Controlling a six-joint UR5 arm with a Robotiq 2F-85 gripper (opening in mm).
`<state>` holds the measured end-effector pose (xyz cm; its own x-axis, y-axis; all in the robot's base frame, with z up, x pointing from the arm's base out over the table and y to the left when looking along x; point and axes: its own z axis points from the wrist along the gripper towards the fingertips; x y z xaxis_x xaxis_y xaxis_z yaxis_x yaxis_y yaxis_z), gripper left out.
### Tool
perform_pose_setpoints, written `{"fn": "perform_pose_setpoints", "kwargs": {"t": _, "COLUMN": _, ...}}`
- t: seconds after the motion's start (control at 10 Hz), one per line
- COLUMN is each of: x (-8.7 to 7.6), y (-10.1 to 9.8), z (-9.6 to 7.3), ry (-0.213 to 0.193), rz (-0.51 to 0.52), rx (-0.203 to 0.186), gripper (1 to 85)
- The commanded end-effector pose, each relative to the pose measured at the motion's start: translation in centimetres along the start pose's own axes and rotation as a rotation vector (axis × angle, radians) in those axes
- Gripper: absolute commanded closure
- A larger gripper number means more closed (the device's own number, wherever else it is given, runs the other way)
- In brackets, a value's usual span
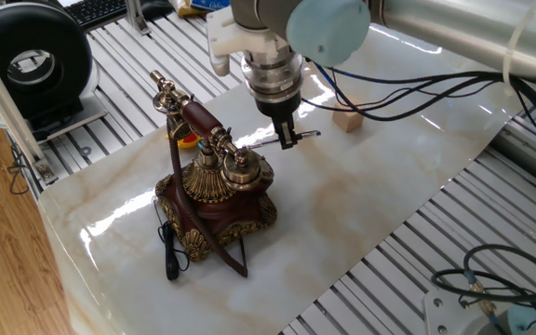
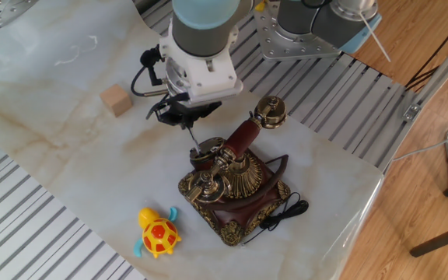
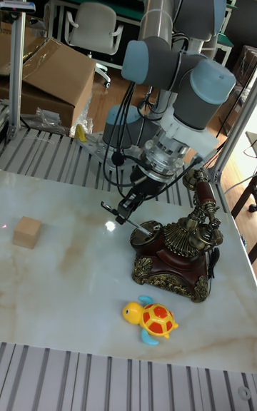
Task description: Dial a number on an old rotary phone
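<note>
— One old rotary phone [image 1: 217, 191], standing upright on its square footed base on the pale marbled tabletop [image 1: 361, 205]. Dark reddish wood, brass-gold filigree all round.

— And the handset [image 2: 243, 136]?

— Lying across the cradle on top of the phone, one brass end sticking well out past the base. Black cord [image 2: 282, 214] trailing down off the phone onto the slab, on the side away from the gripper.

— Where is the gripper [image 2: 183, 118]?

— Just above and beside the phone, on the dial side. Pointing downwards, wrist and cables above it.

— Jaws?

— Clenched on a thin rod [image 3: 135, 222]. Slim, metallic, slanting down from between the fingers towards the phone.

— Rod tip?

— Right at the dial [image 2: 206, 152], on the phone's sloping face. Touching or only just above it: cannot tell from any of the three views.

— Anything else around the phone?

— Two small things. Small wooden cube [image 2: 116, 100], well apart from the phone, out beyond the gripper on the dial side. Yellow and orange toy turtle [image 3: 151, 319], near one corner of the phone's base, not touching it. Half hidden behind the handset from one fixed view.
</note>
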<state>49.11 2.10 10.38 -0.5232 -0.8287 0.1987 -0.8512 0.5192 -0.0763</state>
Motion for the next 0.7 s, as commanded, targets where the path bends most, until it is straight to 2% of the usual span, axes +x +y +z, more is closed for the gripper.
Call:
{"fn": "perform_pose_setpoints", "kwargs": {"t": 0.0, "x": 0.6, "y": 1.0, "z": -2.3, "ry": 0.019, "rz": 0.073, "rx": -0.025, "gripper": 84.3}}
{"fn": "perform_pose_setpoints", "kwargs": {"t": 0.1, "x": 1.0, "y": 2.0, "z": -3.1, "ry": 0.020, "rz": 0.136, "rx": -0.049, "gripper": 84.3}}
{"fn": "perform_pose_setpoints", "kwargs": {"t": 0.3, "x": 0.8, "y": 4.9, "z": -4.1, "ry": -0.001, "rz": 0.241, "rx": -0.144, "gripper": 84.3}}
{"fn": "perform_pose_setpoints", "kwargs": {"t": 0.5, "x": 1.8, "y": 5.3, "z": -4.2, "ry": 0.026, "rz": 0.272, "rx": -0.148, "gripper": 84.3}}
{"fn": "perform_pose_setpoints", "kwargs": {"t": 0.6, "x": 2.0, "y": 5.4, "z": -4.3, "ry": 0.026, "rz": 0.278, "rx": -0.150, "gripper": 84.3}}
